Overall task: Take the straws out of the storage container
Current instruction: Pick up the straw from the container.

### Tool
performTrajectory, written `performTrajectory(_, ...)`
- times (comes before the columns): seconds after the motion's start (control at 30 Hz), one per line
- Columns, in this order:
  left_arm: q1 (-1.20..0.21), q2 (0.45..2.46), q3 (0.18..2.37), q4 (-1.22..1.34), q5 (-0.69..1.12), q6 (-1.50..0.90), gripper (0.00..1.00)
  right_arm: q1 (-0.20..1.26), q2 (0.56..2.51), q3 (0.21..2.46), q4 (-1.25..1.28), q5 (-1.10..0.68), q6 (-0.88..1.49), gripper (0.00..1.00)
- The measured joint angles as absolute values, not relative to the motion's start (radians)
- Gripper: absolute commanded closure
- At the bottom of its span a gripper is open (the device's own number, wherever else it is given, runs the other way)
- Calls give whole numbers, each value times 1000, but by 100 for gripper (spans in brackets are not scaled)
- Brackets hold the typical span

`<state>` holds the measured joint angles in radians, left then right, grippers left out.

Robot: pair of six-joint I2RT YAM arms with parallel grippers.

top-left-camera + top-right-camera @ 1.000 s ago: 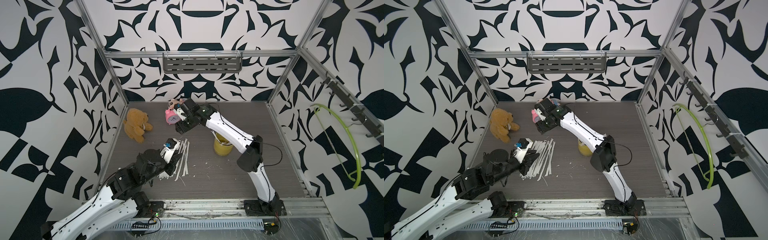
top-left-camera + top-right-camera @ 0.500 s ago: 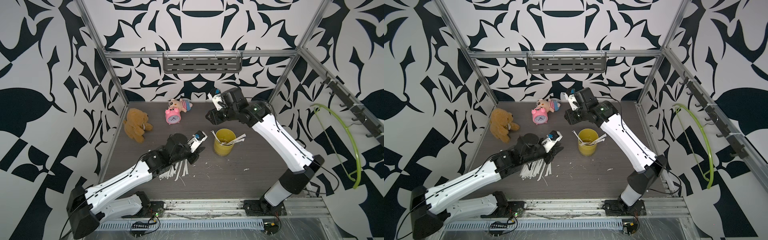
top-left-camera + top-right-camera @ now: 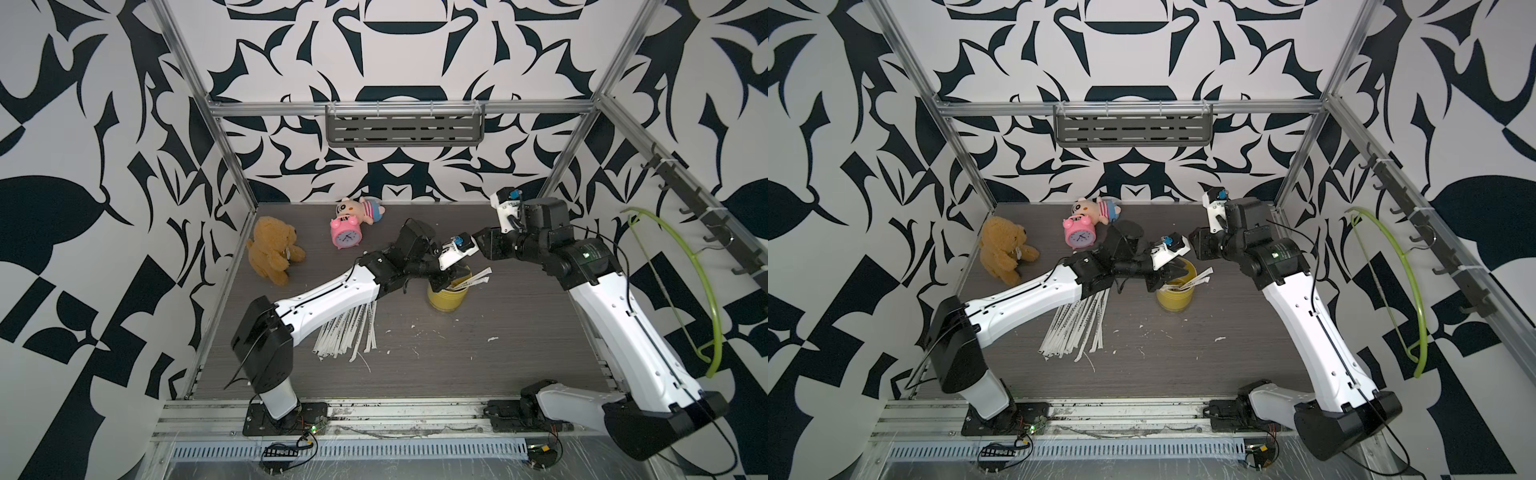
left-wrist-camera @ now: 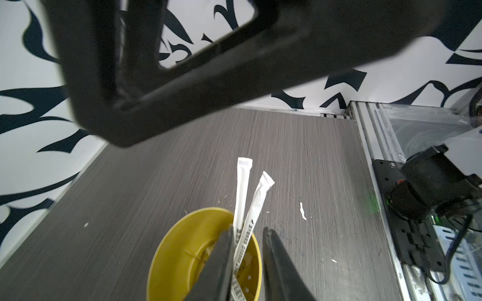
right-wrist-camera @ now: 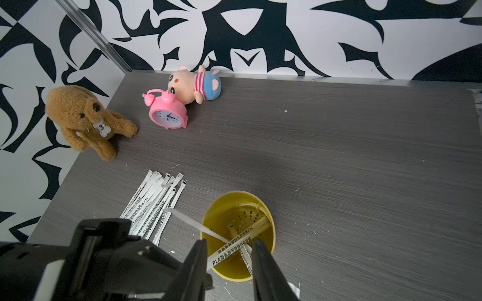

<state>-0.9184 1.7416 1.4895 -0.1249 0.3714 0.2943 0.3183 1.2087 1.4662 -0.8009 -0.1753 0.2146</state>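
Straws [image 5: 236, 241] — white paper wrappers, dark print | storage container [image 5: 227, 208] — yellow, upright

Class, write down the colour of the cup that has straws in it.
Yellow. The cup shows best in the right wrist view.

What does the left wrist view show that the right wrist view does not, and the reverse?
Left wrist only: the right arm's base. Right wrist only: the pile of straws on the table, the pink alarm clock, the brown plush, the pig plush. Both: the yellow cup with straws inside.
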Motion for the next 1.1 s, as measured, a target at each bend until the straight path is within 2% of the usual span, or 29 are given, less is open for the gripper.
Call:
performTrajectory(0.53,-872,1972,1778,-352,532,502,74,276,1166,1406,-774,-152,199,64)
performTrajectory(1.1,-857,2074,1857,-416,659,558,76,252,1183,1395,-841,-82,212,50)
